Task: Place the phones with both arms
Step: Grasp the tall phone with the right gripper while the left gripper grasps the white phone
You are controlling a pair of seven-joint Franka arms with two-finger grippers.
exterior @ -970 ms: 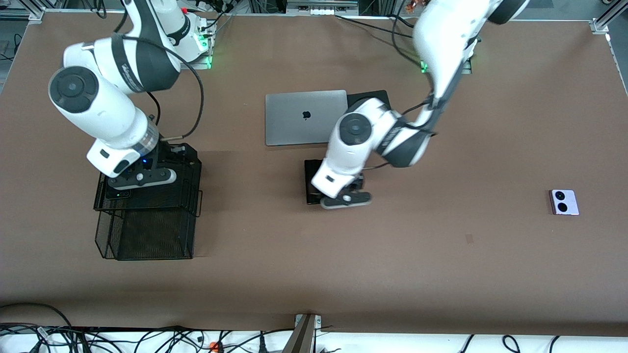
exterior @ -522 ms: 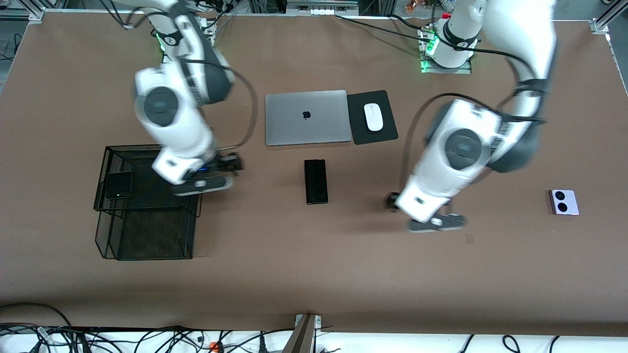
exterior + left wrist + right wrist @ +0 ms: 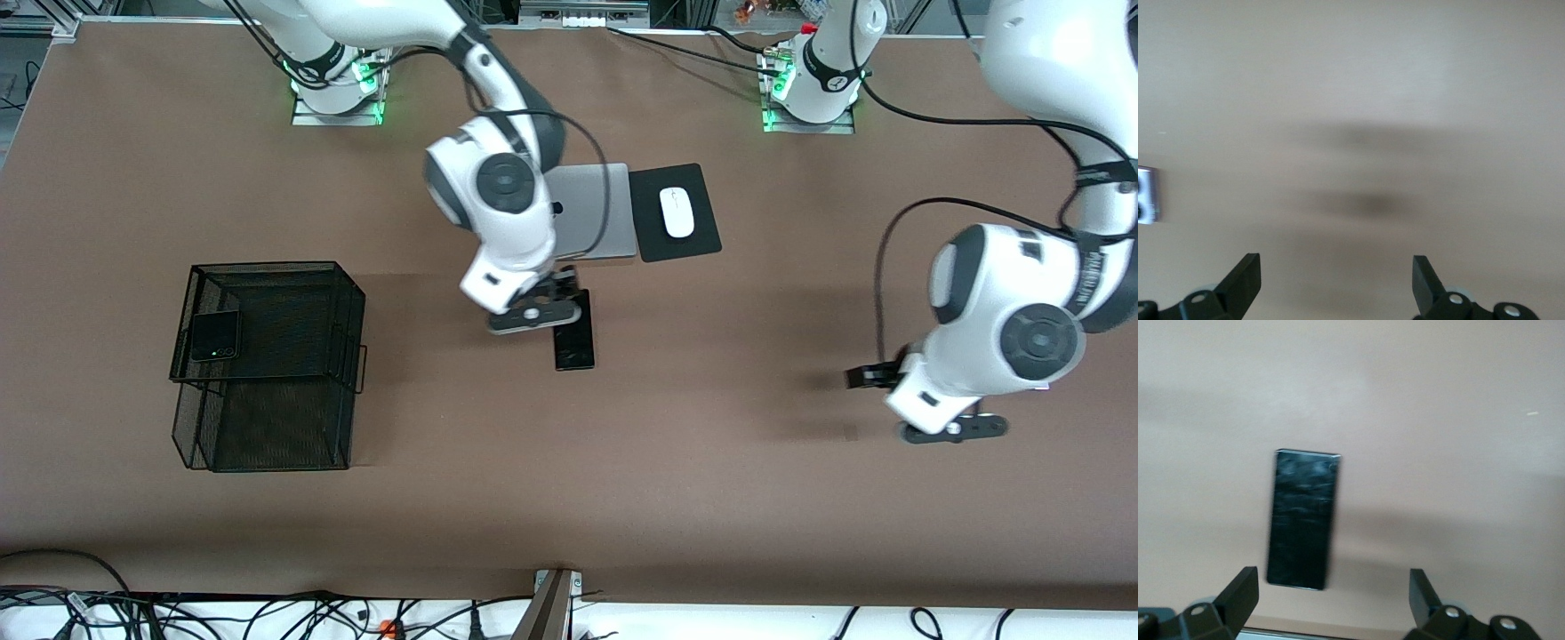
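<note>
In the front view, the right gripper (image 3: 532, 316) is seen at the centre of the frame, over the upper end of the slab phone (image 3: 574, 342), which lies flat on the table (image 3: 622, 462) below the laptop (image 3: 594, 212). Its fingers (image 3: 1239, 592) are spread wide and nothing is held between them; the slab (image 3: 1302, 519) is seen just ahead of them in the right wrist view, so a pick is probably being prepared.

The left gripper (image 3: 951, 428) is at the lower right of the front view, over bare table. Its fingers (image 3: 1245, 280) are also spread and empty. The lilac phone (image 3: 1147, 195) is cut off at the left edge of the left wrist view, and in the front view it is hidden by the arm.

The square black phone (image 3: 215, 335) is already lying in the mesh basket (image 3: 267, 444) at the left of the frame, so that part seems done.

The laptop is partly covered by the right arm. The mouse (image 3: 677, 212) rests on its pad (image 3: 689, 244).
</note>
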